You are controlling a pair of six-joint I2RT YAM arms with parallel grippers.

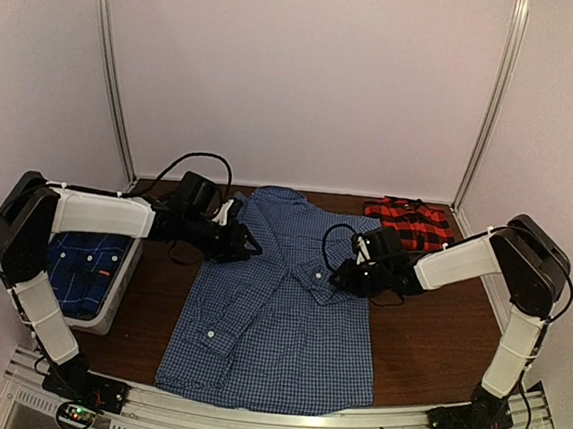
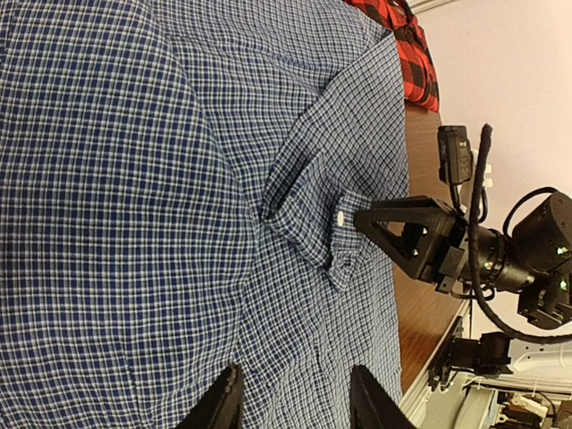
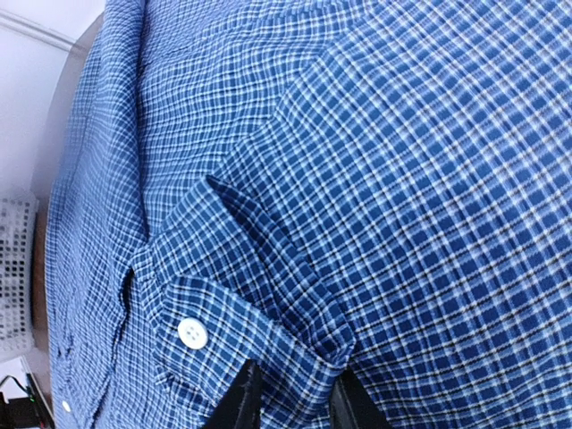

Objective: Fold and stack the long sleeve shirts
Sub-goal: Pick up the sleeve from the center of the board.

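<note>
So, the bit that mattered was the right gripper (image 1: pixel 337 276) and the cuff (image 1: pixel 314 277) of the gingham shirt (image 1: pixel 274 354). The shirt was spread flat in the middle of the table (image 1: pixel 425 347), long axis running from the collar at the far side to the hem at the near edge. The cuff sat on top of the body, a little right of the centre line. The right arm came in from the right, so the cuff lay straight off its fingertips toward the robot's left. In its wrist view, a fold of cuff cloth just past the white button lay between the two fingers, which were still closing, so I'd call that the start of a grip on the cuff. That made the right arm the obvious one for whatever sleeve fold came next, and I'd guess the sleeve wanted pulling in line with the shirt's long axis. The left gripper (image 1: pixel 252 244) was up by the far-left shoulder, well apart from the cuff, hanging over the cloth. Its fingers were spread with flat fabric showing between them, so nothing looked pinched. As for containers, there was one white bin (image 1: pixel 118 305) on the left with the dark plaid shirt (image 1: pixel 81 267) inside. The red shirt (image 1: pixel 406 223) wasn't in anything, just lying folded on the table's far-right corner, near the gingham's right shoulder.
</note>
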